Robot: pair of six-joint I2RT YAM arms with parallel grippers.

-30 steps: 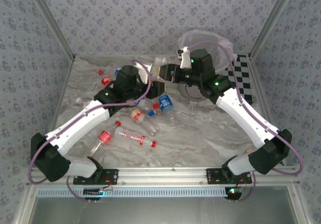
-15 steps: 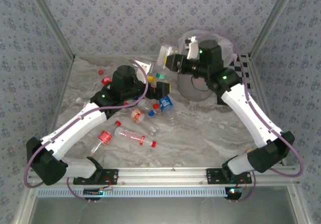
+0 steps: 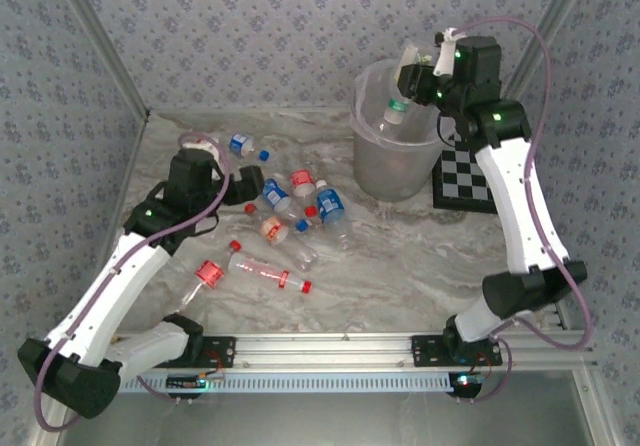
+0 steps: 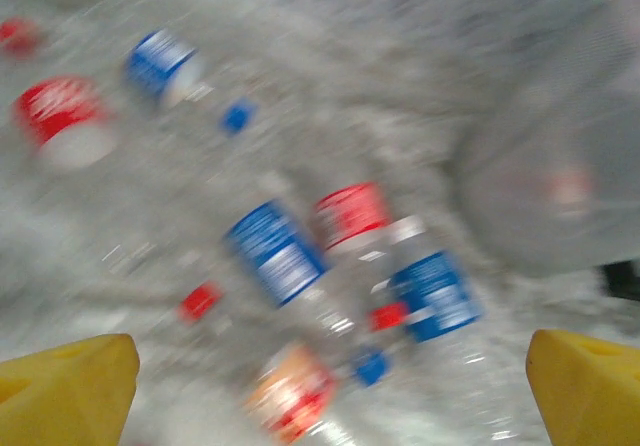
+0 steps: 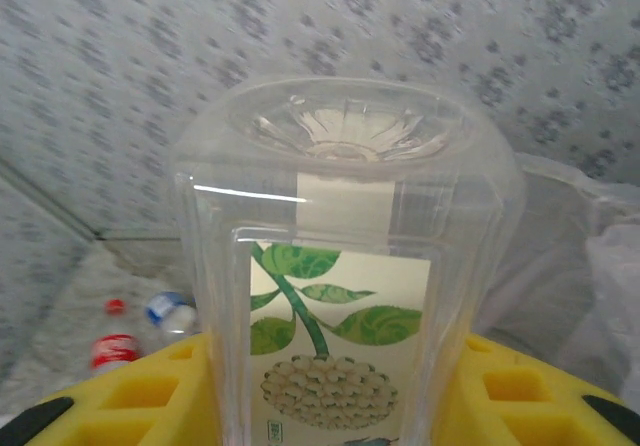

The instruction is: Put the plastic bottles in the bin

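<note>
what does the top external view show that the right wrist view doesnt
Top external: the left gripper open near the loose bottles on the table, the checkerboard beside the bin, and the right gripper above the bin's mouth. Right wrist: the held bottle close up, with its leaf-and-fruit label and ribbed base, between yellow fingers. Both: the held bottle, the bin's bag lining, and a few loose bottles on the table.
</note>
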